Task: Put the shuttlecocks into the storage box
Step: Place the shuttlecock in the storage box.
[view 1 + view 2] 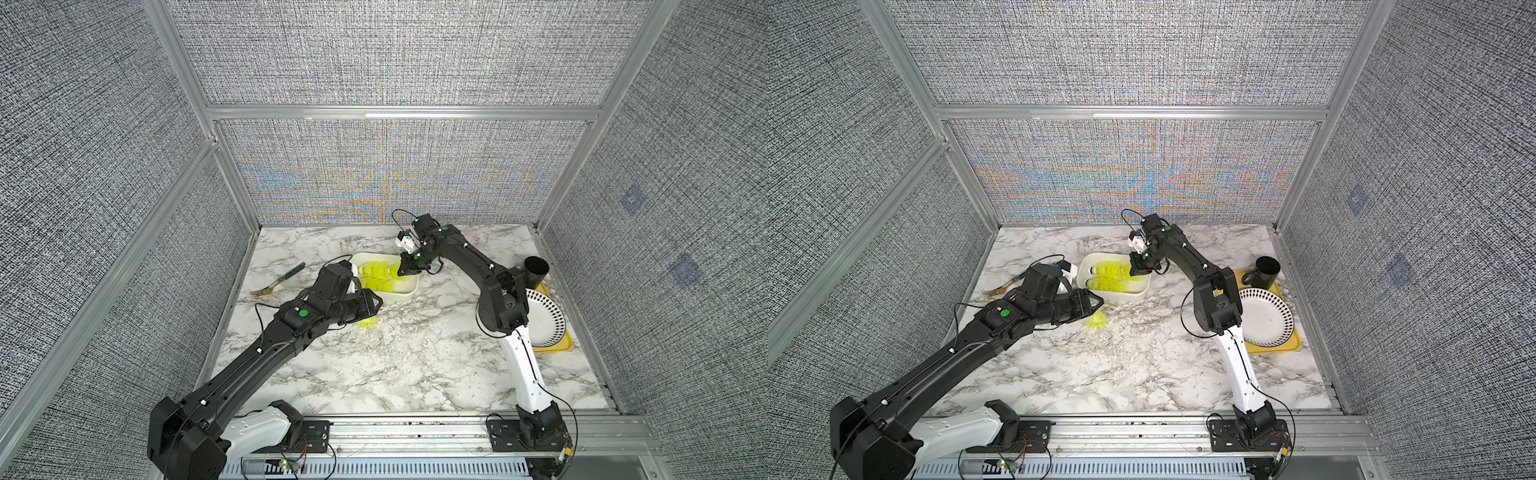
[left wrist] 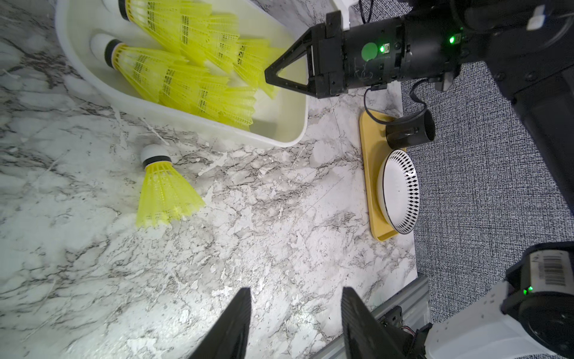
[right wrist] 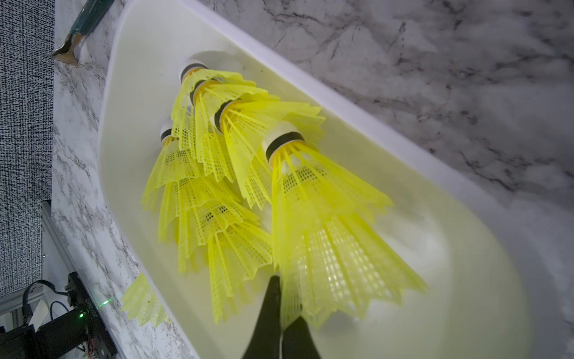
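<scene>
Black fingers of the left gripper stand parted and empty. The loose shuttlecock lies well below them on the marble table, long axis running cap-first toward the storage box wall. Left arm is nearer: the right gripper is clenched on the skirt of a second shuttlecock over the box, beside the stacked shuttlecocks
</scene>
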`<move>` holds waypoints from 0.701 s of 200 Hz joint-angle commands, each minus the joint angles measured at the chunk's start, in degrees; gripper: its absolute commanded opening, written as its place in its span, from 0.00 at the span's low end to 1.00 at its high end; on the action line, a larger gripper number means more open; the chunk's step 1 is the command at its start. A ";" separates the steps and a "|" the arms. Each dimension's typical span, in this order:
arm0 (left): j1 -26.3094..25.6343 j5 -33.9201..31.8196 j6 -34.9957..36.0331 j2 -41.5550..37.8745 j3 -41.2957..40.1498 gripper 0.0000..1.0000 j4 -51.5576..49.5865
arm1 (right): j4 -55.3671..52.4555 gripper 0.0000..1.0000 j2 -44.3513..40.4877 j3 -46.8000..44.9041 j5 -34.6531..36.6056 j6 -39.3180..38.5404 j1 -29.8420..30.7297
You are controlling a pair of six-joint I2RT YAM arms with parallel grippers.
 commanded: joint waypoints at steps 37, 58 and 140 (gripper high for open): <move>-0.01 -0.45 0.48 -0.97 0.15 0.50 -0.95 | 2.60 0.00 0.62 -0.80 -2.48 -0.92 0.00; -0.03 -0.45 0.56 -1.13 0.15 0.50 -1.13 | 3.15 0.00 0.84 -1.28 -3.14 -1.07 -0.07; -0.02 -0.01 0.57 -1.54 -0.11 0.50 -1.75 | 5.26 0.00 1.03 -2.09 -5.14 -2.21 -0.58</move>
